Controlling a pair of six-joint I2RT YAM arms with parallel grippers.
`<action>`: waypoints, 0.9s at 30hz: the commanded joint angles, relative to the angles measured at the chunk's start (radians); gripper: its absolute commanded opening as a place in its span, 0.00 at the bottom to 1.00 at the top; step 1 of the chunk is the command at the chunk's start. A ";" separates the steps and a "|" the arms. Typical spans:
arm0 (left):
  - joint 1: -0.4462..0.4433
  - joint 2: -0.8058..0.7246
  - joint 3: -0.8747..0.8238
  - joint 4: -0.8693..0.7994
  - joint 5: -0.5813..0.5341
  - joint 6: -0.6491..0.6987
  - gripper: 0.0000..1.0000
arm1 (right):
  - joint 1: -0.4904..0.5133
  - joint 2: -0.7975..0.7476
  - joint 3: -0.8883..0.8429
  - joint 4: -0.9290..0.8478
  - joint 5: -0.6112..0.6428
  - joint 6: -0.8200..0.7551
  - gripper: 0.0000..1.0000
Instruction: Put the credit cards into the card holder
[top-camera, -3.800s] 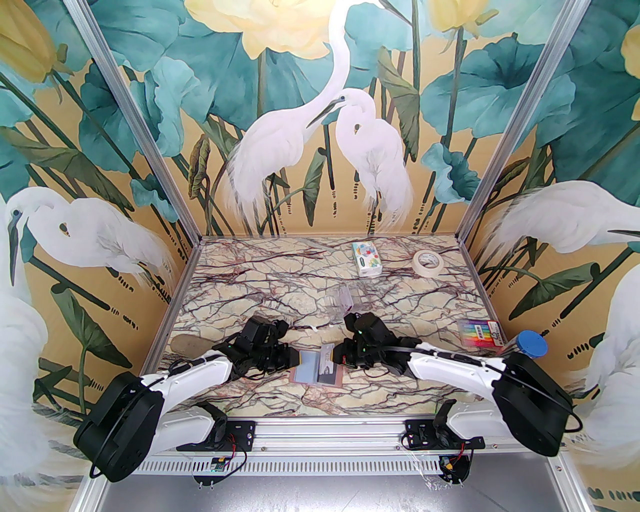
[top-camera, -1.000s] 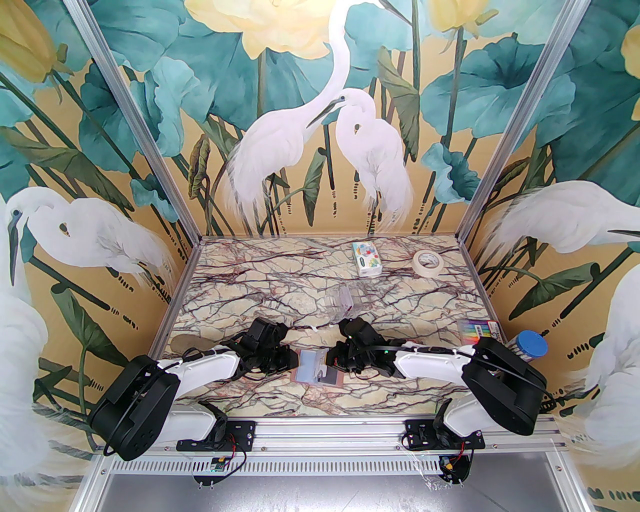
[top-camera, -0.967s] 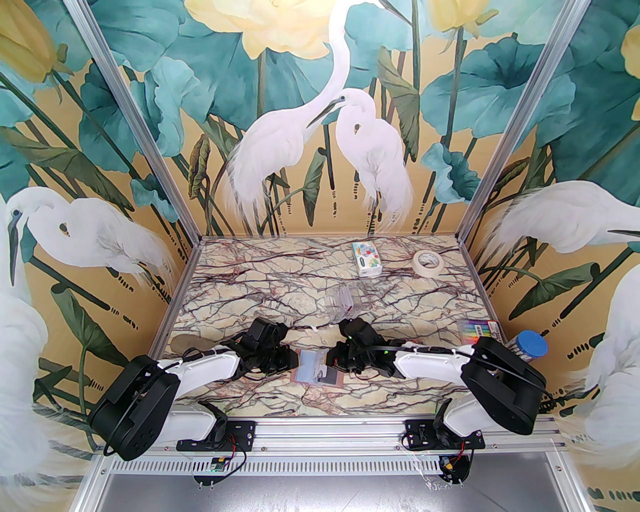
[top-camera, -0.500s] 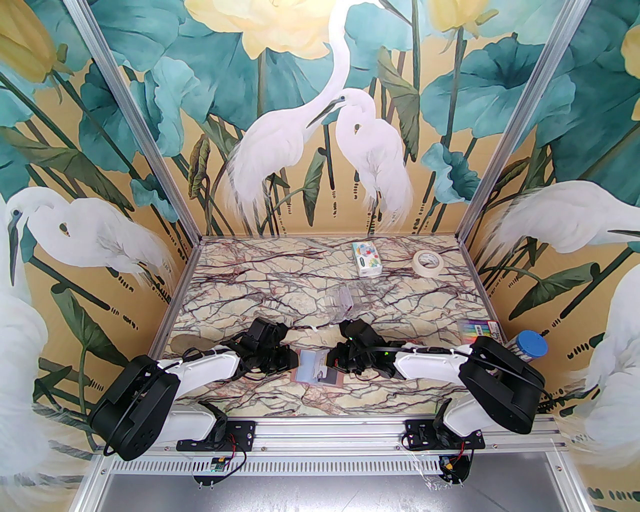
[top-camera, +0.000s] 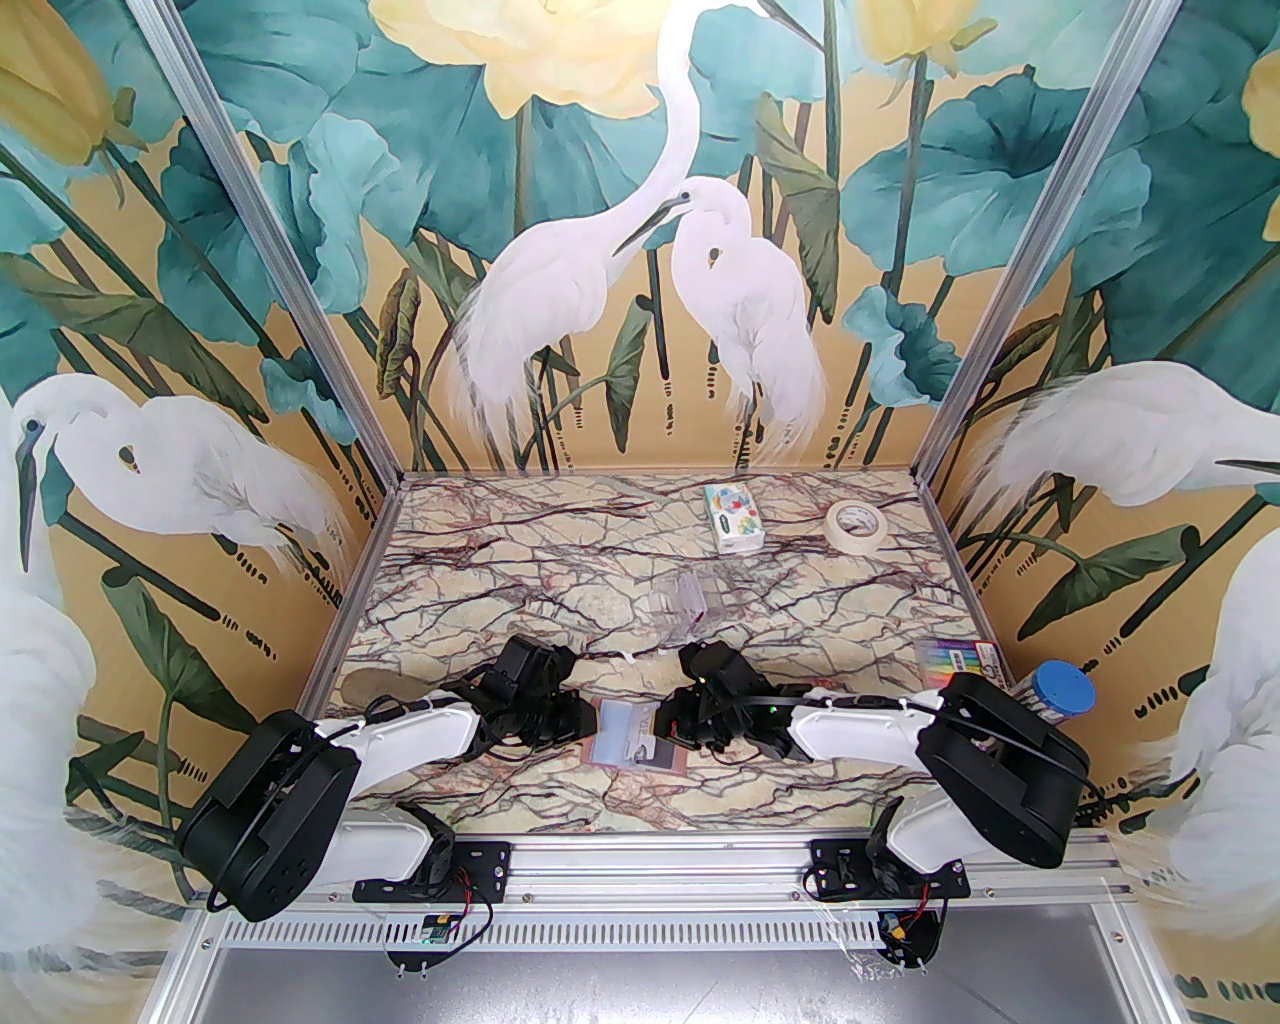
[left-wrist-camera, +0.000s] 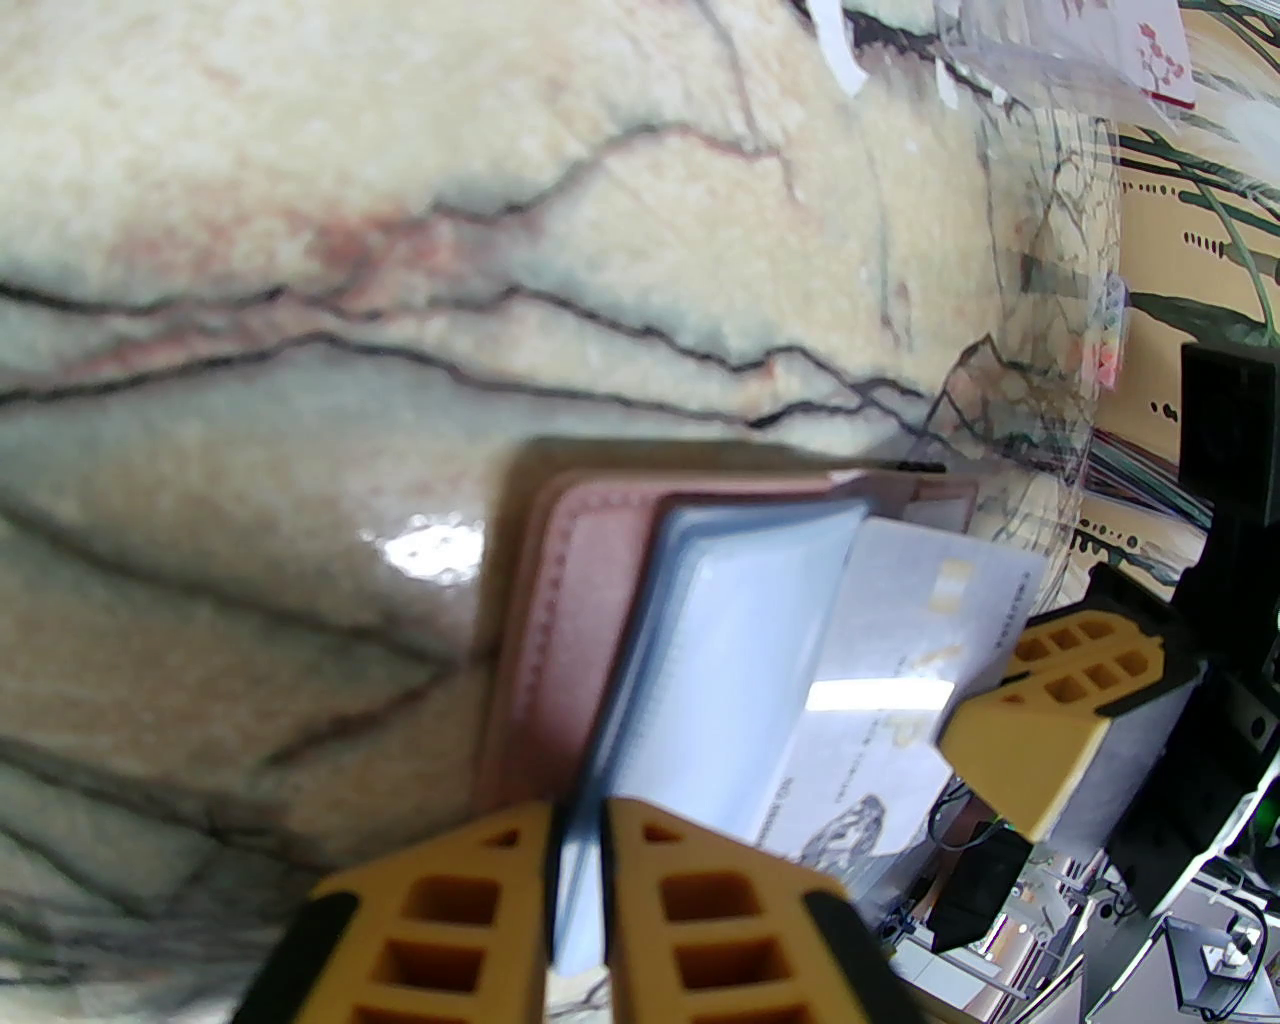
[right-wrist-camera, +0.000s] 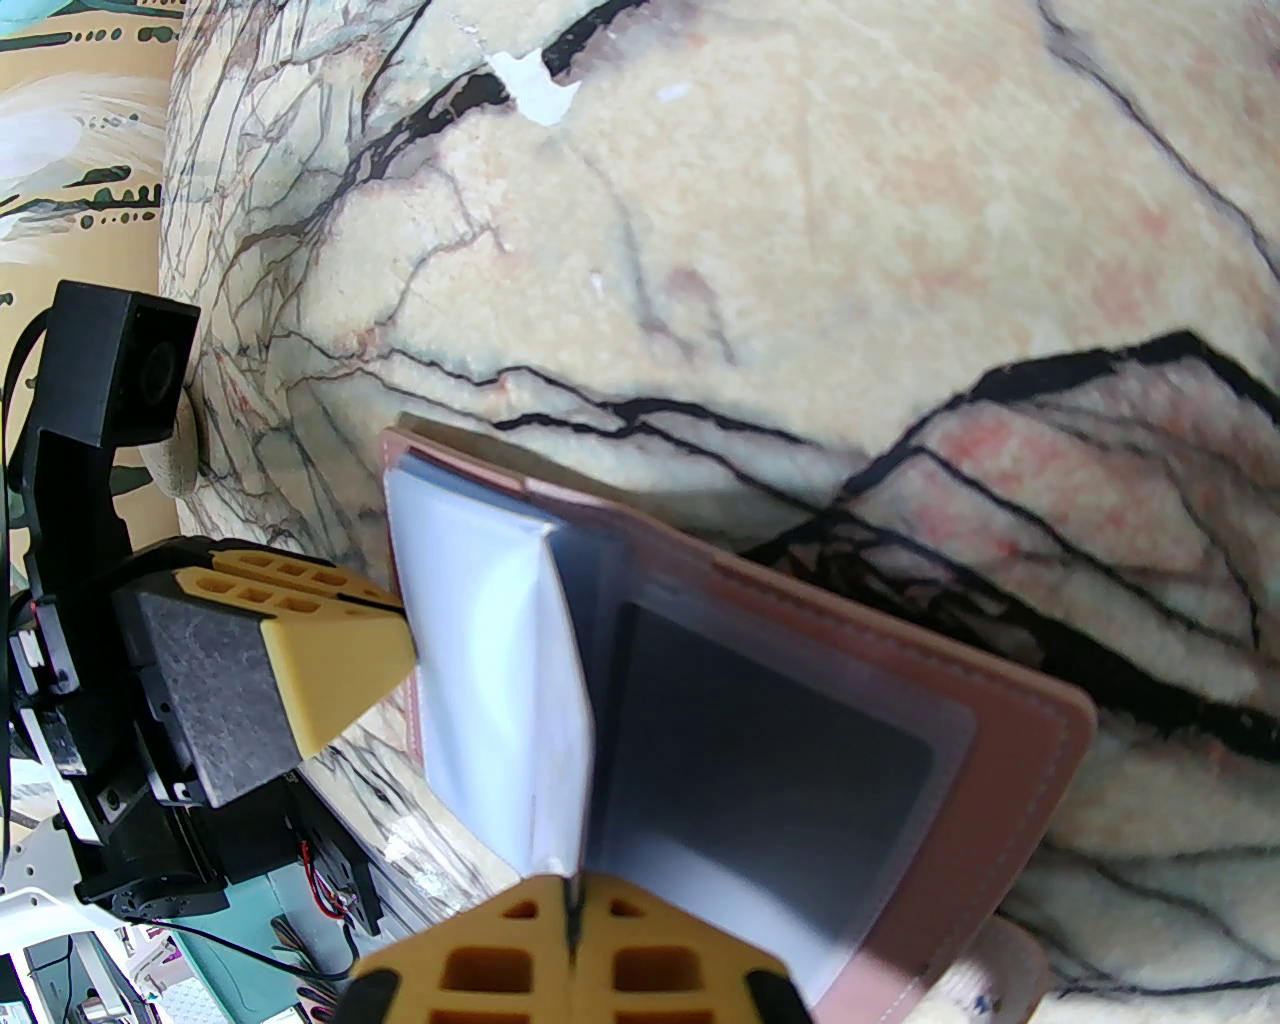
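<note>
On the bench (top-camera: 520, 590), near its front edge, the pink card holder (left-wrist-camera: 560, 600) lies open between my 2 hands. It could skid, or its clear sleeve (left-wrist-camera: 720, 640) could buckle, if I push the pale credit card (left-wrist-camera: 900, 620) in crooked. My left hand (left-wrist-camera: 578, 815) pinches that sleeve's edge. My right hand (right-wrist-camera: 575, 890), held low, is clenched on the card.

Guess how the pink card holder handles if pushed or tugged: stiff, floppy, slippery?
Probably floppy: the card holder lies open and its clear sleeve lifts and bows where the left gripper pinches it. Likely light, so a push from the pale card in the right gripper could slide it on the glossy table. The stitched pink cover looks somewhat firmer.
</note>
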 joint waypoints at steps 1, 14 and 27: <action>-0.011 0.031 -0.015 -0.029 -0.039 0.011 0.15 | 0.010 0.020 -0.024 -0.018 -0.012 -0.012 0.00; -0.013 0.036 -0.012 -0.028 -0.039 0.010 0.15 | 0.010 0.052 -0.027 -0.012 -0.006 -0.017 0.00; -0.013 0.039 -0.013 -0.028 -0.039 0.012 0.15 | 0.010 0.067 -0.028 -0.002 0.008 -0.019 0.00</action>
